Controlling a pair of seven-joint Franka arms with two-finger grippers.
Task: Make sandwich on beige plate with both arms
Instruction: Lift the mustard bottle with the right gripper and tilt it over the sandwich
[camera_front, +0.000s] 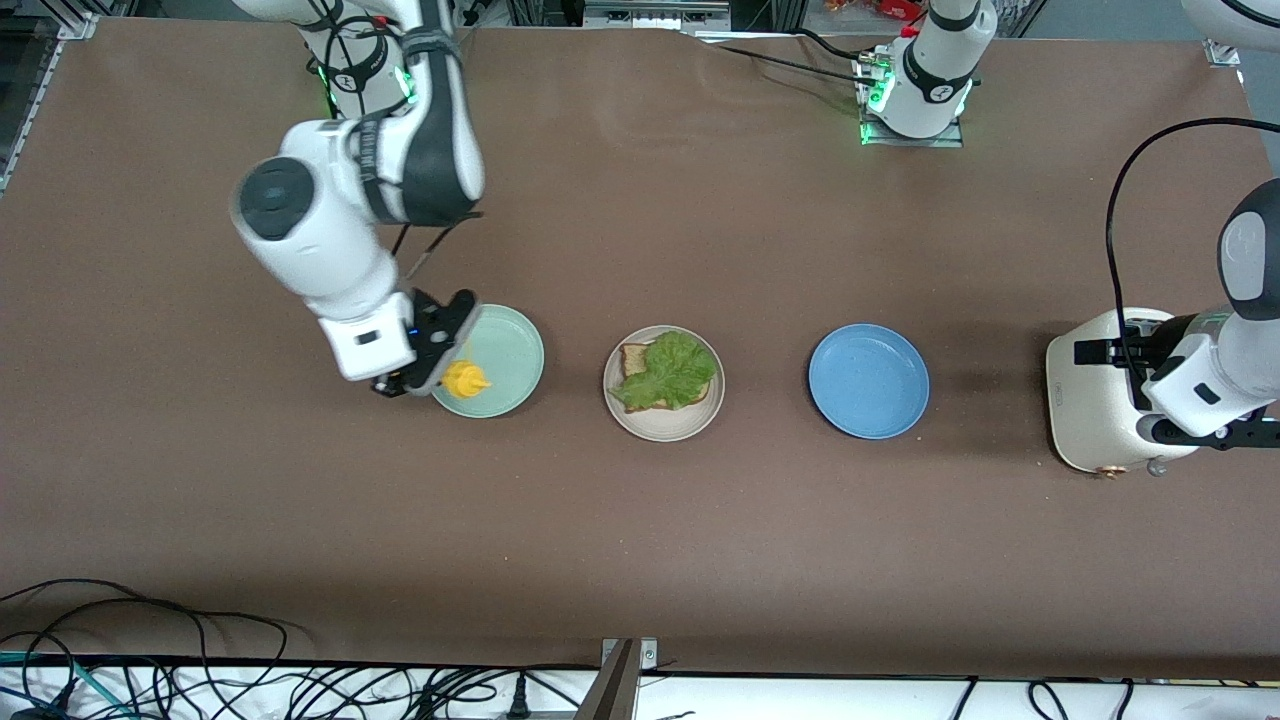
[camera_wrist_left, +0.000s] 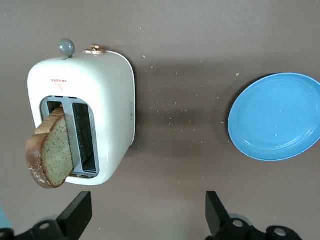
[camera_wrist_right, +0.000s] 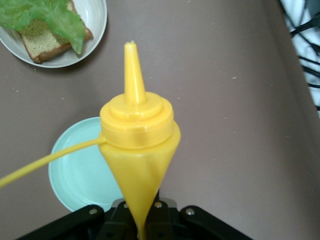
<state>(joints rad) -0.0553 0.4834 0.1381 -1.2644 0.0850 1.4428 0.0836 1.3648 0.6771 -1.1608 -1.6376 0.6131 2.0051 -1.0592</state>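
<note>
Starting at the right arm's end of the table: right gripper (camera_front: 432, 368) clamped tight on a yellow squeeze bottle (camera_front: 465, 379), held over the rim of the mint-green plate (camera_front: 510, 350). Nothing lying in that plate.

On to mid-table: beige plate (camera_front: 662, 425), carrying one bread slice (camera_front: 634, 358) with a ruffled lettuce leaf (camera_front: 675, 370) draped on top. No second slice on it yet.

Next along, toward the left arm's end: blue plate (camera_front: 868, 380), bare. Then the cream toaster (camera_front: 1095, 400), with the left gripper (camera_wrist_left: 147, 207) hanging over it, fingers spread wide, gripping nothing.

Only from the left wrist view: a second brown-crusted slice (camera_wrist_left: 52, 152) poking up out of one toaster slot, tilted, the other slot empty; crumbs (camera_wrist_left: 172, 107) scattered between toaster and blue plate. Only from the right wrist view: bottle nozzle pointing away from the gripper, body pinched narrow between the jaws.

Plates well apart in a row. Broad open brown table (camera_front: 640, 560) nearer the front camera, cables along that edge.
</note>
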